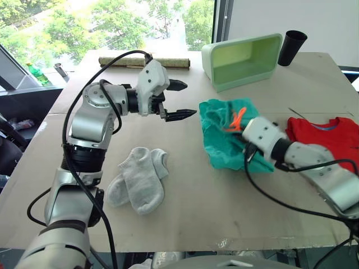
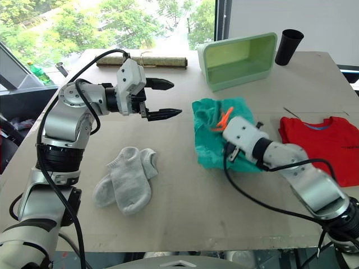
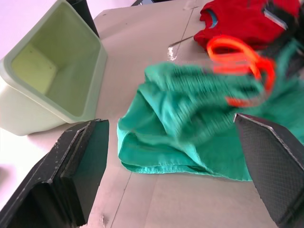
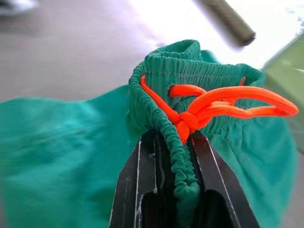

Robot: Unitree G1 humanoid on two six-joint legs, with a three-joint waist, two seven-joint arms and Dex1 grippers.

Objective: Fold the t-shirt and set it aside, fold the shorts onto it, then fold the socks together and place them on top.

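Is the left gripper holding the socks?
No. The left gripper is open in the air above the table, and the socks lie apart from it on the table.

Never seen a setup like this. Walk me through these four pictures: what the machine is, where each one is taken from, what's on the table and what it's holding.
This is a humanoid robot with two arms, each ending in a two-fingered black hand. Two pictures come from cameras on its head, looking down over the arms at a table. The other two come from cameras on its wrists, looking along each hand's fingers.

On the table lie crumpled teal shorts with an orange drawstring, a red t-shirt on the robot's right, and grey socks on its left. At the far edge are a green bin on its side, a black cup and a rolled mat.

The right hand is shut on the shorts' waistband. The left hand is open above the table, holding nothing.
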